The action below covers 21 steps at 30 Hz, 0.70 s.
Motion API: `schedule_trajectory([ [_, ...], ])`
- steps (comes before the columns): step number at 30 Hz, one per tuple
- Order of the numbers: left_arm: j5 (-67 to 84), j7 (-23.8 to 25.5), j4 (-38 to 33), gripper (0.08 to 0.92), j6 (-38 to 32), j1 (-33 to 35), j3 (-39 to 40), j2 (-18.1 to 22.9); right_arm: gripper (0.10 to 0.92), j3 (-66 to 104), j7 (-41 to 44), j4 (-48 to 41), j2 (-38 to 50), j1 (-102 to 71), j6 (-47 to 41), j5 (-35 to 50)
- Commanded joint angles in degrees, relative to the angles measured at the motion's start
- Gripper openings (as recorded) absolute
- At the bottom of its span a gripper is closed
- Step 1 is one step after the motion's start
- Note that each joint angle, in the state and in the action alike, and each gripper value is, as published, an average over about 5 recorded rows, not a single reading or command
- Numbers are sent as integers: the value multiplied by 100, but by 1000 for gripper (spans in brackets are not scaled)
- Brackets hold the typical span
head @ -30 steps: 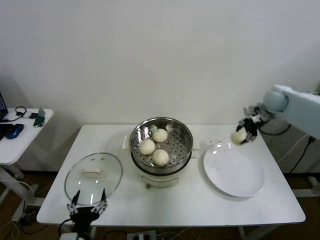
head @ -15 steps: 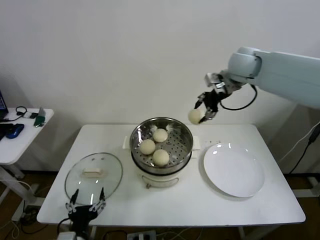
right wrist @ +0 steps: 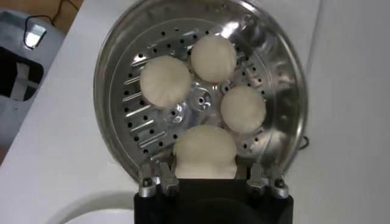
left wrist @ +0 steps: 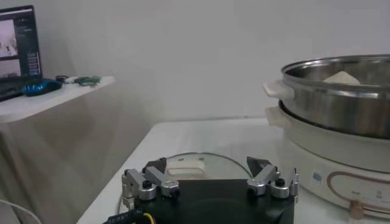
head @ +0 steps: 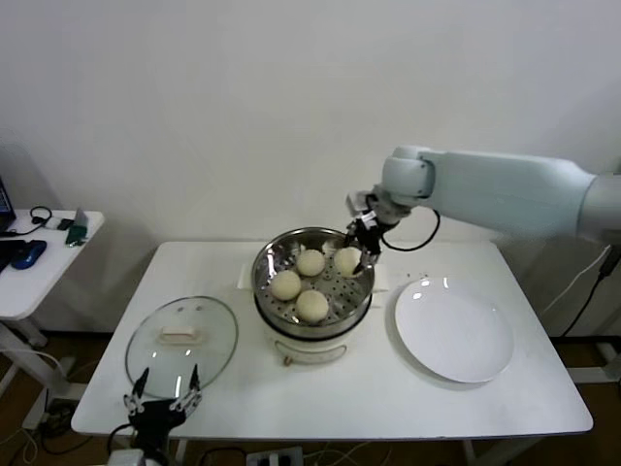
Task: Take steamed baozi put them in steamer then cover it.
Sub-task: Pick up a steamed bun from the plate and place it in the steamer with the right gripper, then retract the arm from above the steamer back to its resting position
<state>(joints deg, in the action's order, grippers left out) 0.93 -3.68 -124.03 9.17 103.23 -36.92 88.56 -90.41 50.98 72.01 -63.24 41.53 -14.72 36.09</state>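
The steamer [head: 315,328] stands mid-table with three baozi [head: 310,262] lying on its perforated floor [right wrist: 146,125]. My right gripper [head: 355,254] reaches into the pot from the right rear side. It is shut on another baozi [right wrist: 205,152], which is low inside, by the wall. The cover [head: 181,334], a glass lid with a pale handle, lies flat on the table to the left of the steamer. Just in front of the lid, at the table's front left edge, my left gripper [left wrist: 207,164] stands open and empty.
A flat white plate [head: 453,330] lies bare to the right of the steamer. A small side table [head: 39,262] with cables and gadgets stands at the far left. The wall runs close behind the table.
My right arm has swung left from above the plate, over the steamer's rim, and lowered the baozi into the pot. The left gripper has stayed where it was.
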Motion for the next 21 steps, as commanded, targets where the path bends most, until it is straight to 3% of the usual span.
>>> schedule_trajectory([
  [1,4,4,1,823,21,-5,7,4,661,117,-100,-420,-312,-752,-38,-286],
  [9,-5,2,5,823,37,-37,19,24,670,132,-44,-582,-428,-781,21,-324],
  [15,4,3,-5,823,78,-52,9,7,784,178,61,-603,-392,-623,121,-299],
  [21,71,21,-77,823,108,-30,2,-15,822,607,524,-395,185,56,274,702],
])
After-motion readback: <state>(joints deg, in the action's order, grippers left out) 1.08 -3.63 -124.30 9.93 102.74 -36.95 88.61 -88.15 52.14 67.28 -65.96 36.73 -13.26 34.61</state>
